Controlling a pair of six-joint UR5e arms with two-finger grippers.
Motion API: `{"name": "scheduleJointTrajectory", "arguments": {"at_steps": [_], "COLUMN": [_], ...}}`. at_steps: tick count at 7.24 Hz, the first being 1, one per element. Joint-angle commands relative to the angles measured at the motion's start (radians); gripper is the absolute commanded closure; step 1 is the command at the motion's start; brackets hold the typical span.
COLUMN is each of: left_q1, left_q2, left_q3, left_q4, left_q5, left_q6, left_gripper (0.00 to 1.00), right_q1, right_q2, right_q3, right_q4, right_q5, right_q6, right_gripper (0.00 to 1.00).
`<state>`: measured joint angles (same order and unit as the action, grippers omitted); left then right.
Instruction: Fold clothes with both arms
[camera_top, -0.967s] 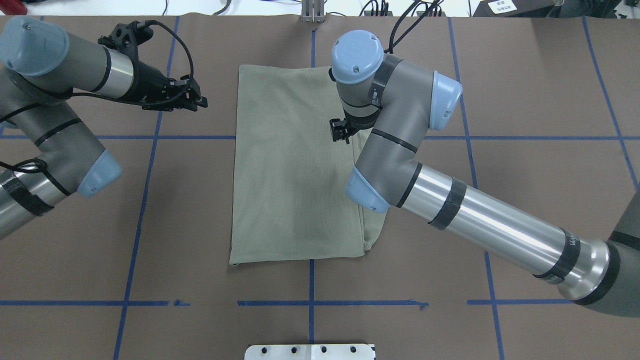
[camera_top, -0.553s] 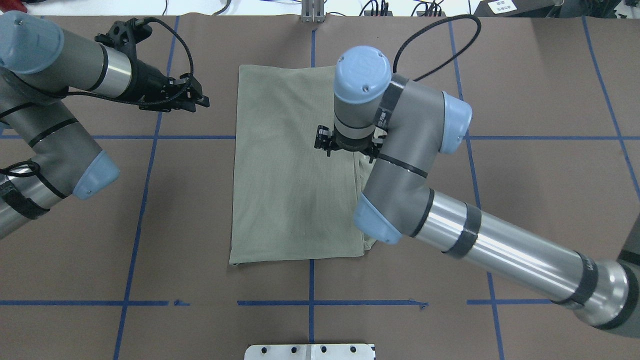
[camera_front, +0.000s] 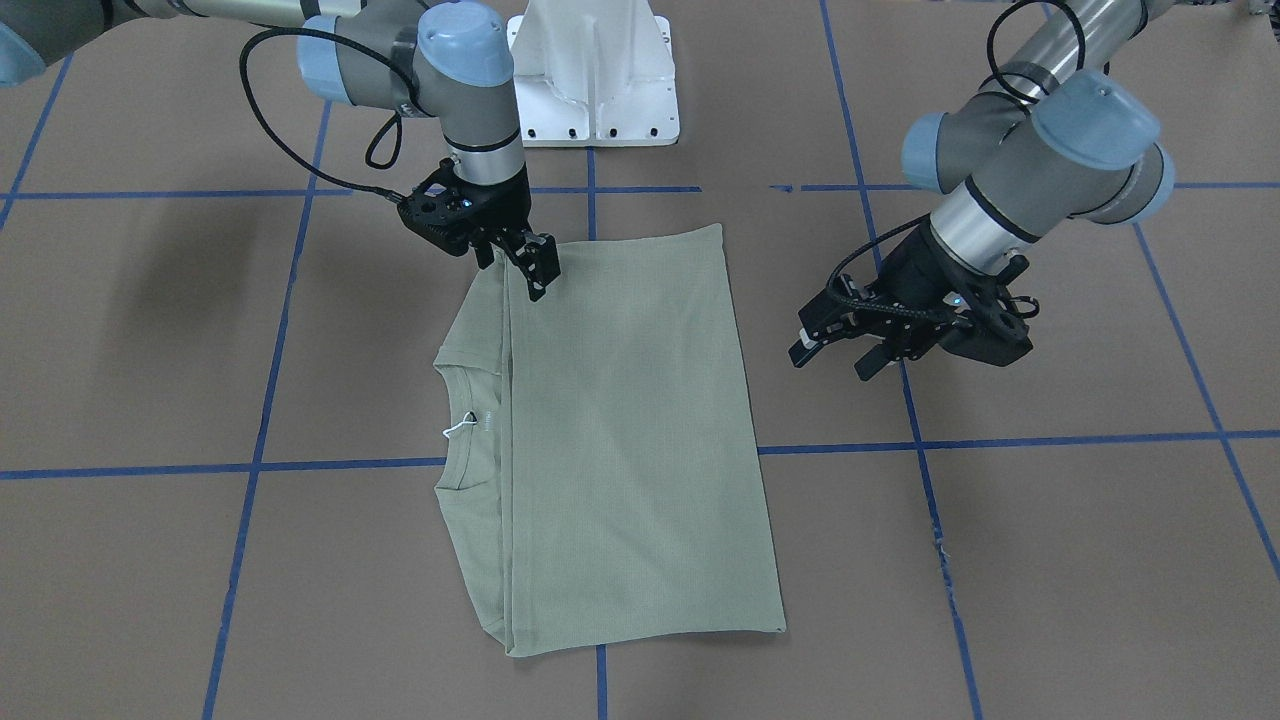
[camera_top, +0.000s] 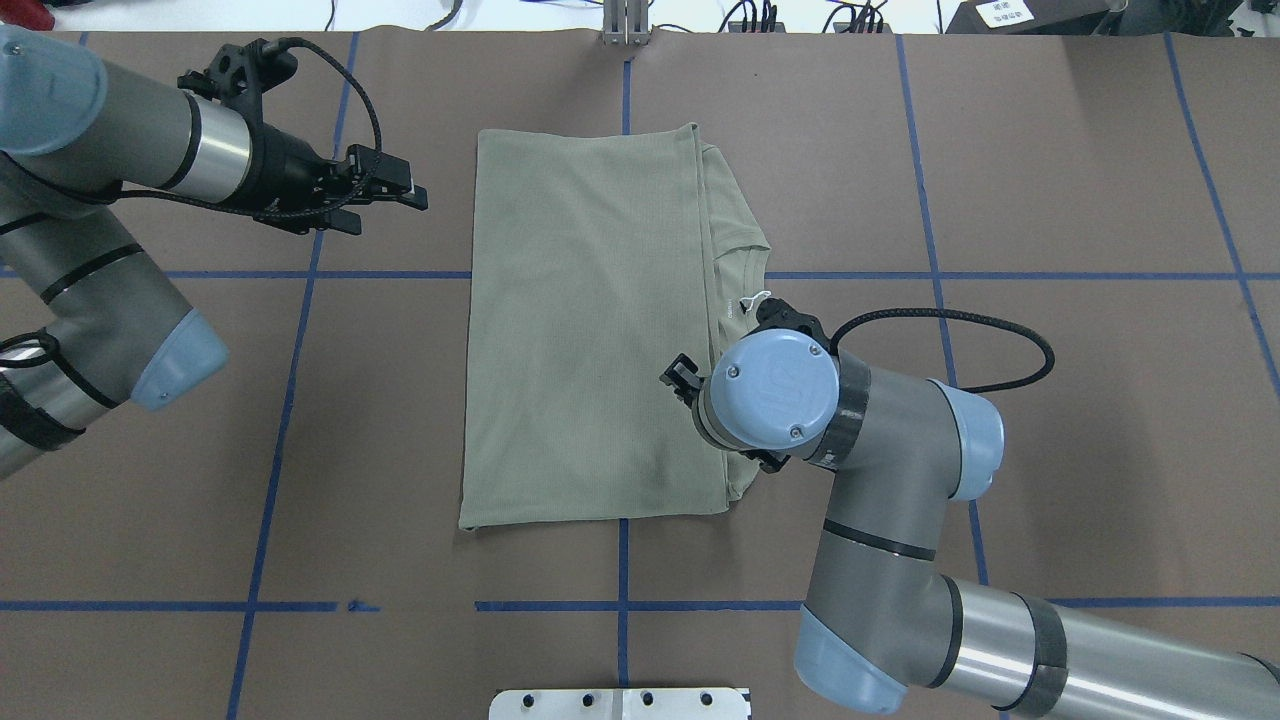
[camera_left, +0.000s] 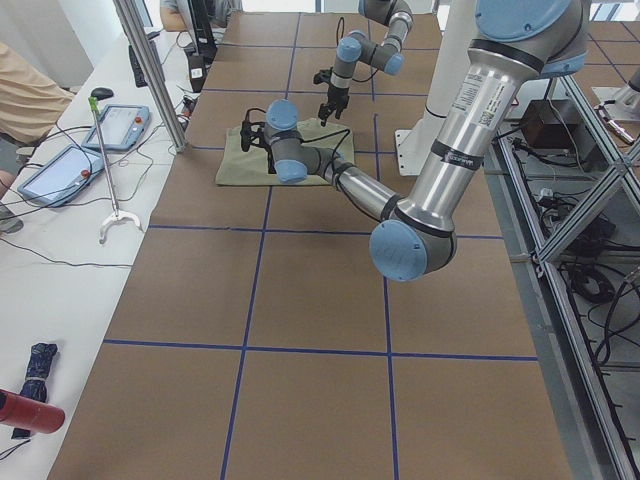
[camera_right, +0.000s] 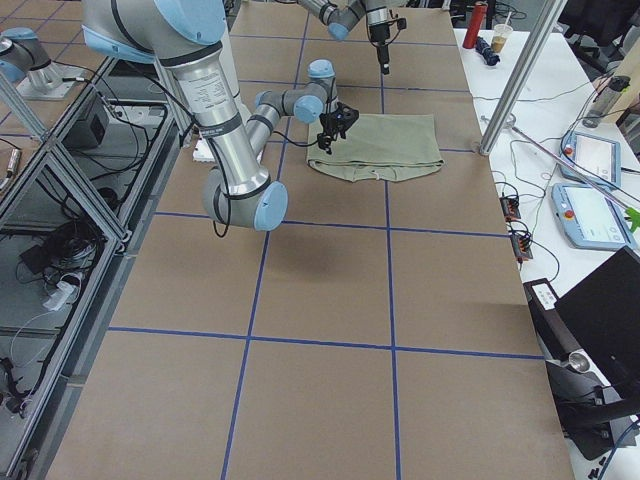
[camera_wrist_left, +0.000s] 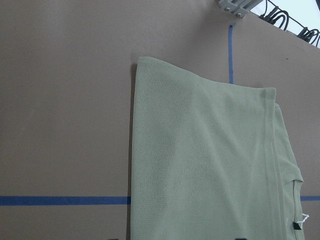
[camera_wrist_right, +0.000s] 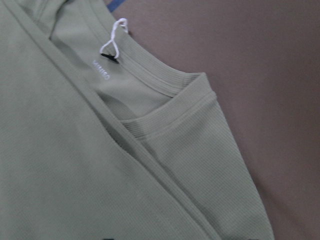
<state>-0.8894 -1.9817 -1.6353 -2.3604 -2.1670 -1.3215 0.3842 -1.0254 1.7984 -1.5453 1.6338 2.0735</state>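
Note:
The sage-green shirt (camera_top: 590, 330) lies folded into a flat rectangle at the table's middle; it also shows in the front view (camera_front: 630, 440). Its ribbed collar (camera_top: 745, 255) and white neck tag (camera_front: 460, 427) stick out along the edge on my right. My right gripper (camera_front: 518, 272) hangs open just above the shirt's corner nearest the robot, on the collar side; in the overhead view its wrist (camera_top: 770, 395) hides it. The right wrist view shows the collar (camera_wrist_right: 150, 85) and tag (camera_wrist_right: 112, 45) close below. My left gripper (camera_top: 400, 200) is open and empty, off the shirt to its left.
The white pedestal base (camera_front: 595, 75) stands at the table's robot side. Blue tape lines (camera_top: 620, 605) grid the brown table. A metal pole (camera_left: 150, 75) and an operators' bench with tablets (camera_left: 60, 170) lie beyond the far edge.
My right arm has swung from the shirt's far part back toward the robot's side, uncovering the collar edge. The left gripper has shifted only slightly.

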Motion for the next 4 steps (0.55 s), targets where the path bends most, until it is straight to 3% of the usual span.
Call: {"name": "scheduleJointTrajectory", "arguments": {"at_steps": [1,4], "left_q1": [0.003,0.004], "left_q2": [0.026,0.032], "left_q3": [-0.031,-0.031], "left_q4": [-0.027,-0.091], "left_q5": [-0.025,-0.024], "left_q6": [-0.004,0.001], "left_gripper": [0.00,0.00], "right_q1": [-0.031,-0.065], "right_q2": [-0.048,-0.062], "right_q3": [0.003,-0.002], "right_q4": [0.017,0.045], "right_q5": [-0.009,-0.009], "right_q6": [0.118,0.149], "right_gripper": [0.09,0.09]}}
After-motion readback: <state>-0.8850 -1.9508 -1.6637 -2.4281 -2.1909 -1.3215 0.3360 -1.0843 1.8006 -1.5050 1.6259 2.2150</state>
